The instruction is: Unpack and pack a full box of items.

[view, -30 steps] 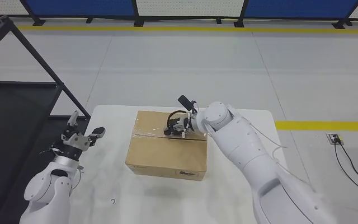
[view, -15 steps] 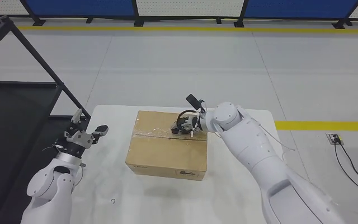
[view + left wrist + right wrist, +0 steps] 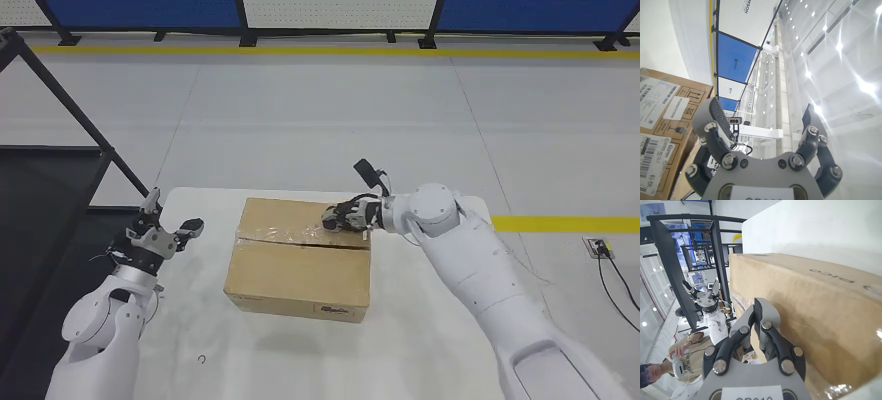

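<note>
While left hand [image 3: 171, 217] splays wide, right hand [image 3: 333, 216] pinched closed at taped cardboard box [image 3: 300, 270].

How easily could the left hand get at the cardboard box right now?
Probably yes: the left hand is open beside the cardboard box, with only bare table between them and nothing blocking.

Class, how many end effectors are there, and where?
2. Right end effector, shut, at the taped top seam of the cardboard box; left end effector, open, apart from it. None seems hidden.
</note>
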Available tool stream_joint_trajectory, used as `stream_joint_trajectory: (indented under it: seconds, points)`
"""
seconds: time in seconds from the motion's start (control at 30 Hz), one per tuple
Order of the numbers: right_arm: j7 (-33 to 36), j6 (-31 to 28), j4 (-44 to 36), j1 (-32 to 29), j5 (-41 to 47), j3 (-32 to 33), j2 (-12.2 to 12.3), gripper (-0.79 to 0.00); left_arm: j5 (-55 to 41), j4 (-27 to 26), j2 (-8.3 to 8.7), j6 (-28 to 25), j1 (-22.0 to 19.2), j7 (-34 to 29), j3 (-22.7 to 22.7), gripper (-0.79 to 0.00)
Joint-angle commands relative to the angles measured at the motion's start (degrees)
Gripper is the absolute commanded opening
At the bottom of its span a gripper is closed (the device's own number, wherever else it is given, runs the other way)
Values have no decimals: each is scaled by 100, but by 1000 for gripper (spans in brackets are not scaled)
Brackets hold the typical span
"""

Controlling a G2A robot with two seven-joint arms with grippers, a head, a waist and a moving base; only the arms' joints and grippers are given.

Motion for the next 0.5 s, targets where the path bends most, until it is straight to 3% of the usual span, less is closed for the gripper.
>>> stream_joint_trajectory:
  seconds: [0.0,0.03,0.07,0.13,0.17,0.33,0.47]
  points:
    - [-20,59,-405,-218,-78,303,180,-785,6,-7,-4,-37,-25,60,24,0]
    - [-16,63,-596,-344,-99,476,270,-782,11,-10,-5,-66,-35,97,30,0]
    - [-28,48,-782,-474,-109,673,363,-640,-5,-9,-8,-86,-46,140,31,0]
    - [-21,-54,-1146,-776,-48,1115,544,-320,-20,-16,-11,-155,-63,247,11,0]
    - [-3,-126,-1320,-929,-35,1335,630,0,-43,-22,-12,-183,-67,288,-5,0]
    - [234,-675,-1943,-1623,329,2381,964,0,16,-74,-5,-300,-64,535,-100,0]
    - [446,-1309,-2004,-1895,735,2981,1122,0,60,-117,-6,-367,-66,746,-141,0]
